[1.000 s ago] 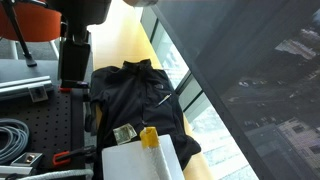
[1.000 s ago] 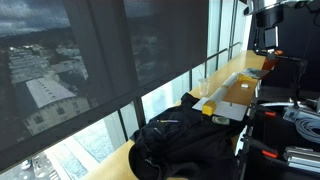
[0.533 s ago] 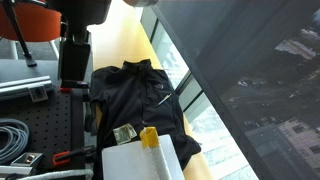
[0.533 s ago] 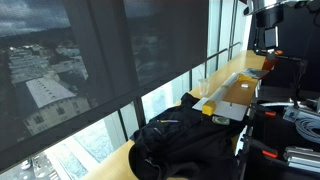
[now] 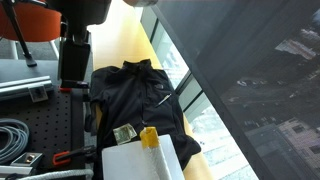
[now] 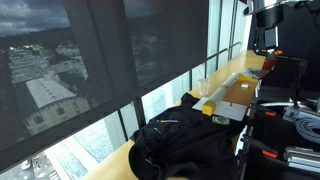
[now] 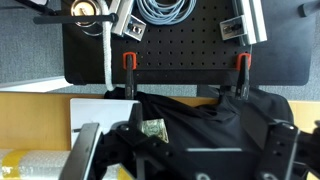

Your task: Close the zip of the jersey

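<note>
The robot's claw (image 7: pixel 185 152) hangs wide open above the table, its fingers (image 7: pixel 88 155) spread to either side of the wrist view and holding nothing. Directly beneath it lies the jersey (image 7: pixel 215 118), a rumpled black top spread across the wooden table (image 7: pixel 30 110), seen in both exterior views (image 5: pixel 135 95) (image 6: pixel 185 140) reaching from the table's inner edge to the edge along the window (image 6: pixel 100 60). Of the zip (image 5: pixel 164 98), only a small pale tab shows in an exterior view, on the jersey's half nearer the window edge; the dark zipper line itself cannot be made out against the cloth, so whether it is done up cannot be told.

A small printed slip (image 7: pixel 152 128) lies on the jersey near its end beside a flat white board (image 7: pixel 95 115), which sits against the garment on the table, with a yellow piece (image 5: pixel 149 137) at its corner nearest the jersey.

Along the table's inner edge runs a black perforated board (image 7: pixel 180 40), the jersey's border touching it. Two orange clamps (image 7: pixel 130 62) (image 7: pixel 241 62) grip that board's edge, and a coil of grey cable (image 7: pixel 165 10) rests on the board beyond them.
</note>
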### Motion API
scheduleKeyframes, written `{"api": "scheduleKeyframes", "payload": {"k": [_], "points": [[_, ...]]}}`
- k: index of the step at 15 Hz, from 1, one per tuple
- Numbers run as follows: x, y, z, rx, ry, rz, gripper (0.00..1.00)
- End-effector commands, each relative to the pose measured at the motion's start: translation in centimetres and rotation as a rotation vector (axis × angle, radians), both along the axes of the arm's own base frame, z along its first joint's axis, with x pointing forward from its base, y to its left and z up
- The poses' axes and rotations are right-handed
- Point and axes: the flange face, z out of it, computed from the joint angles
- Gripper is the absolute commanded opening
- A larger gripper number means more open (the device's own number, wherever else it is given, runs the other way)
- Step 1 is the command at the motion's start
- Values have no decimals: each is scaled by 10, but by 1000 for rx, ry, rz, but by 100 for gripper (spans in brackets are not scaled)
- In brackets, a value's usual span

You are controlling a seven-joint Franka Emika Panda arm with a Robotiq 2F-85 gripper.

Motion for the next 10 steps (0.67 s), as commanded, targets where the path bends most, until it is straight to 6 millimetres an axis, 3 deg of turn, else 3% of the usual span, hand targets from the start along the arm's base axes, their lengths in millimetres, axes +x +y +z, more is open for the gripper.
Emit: {"api": "scheduleKeyframes", "payload": {"k": [1, 7, 10], "points": [[0, 0, 0, 0, 0, 0, 100], [3, 1, -1, 7, -4, 2, 100], [12, 12, -5, 19, -56, 25, 100]]}}
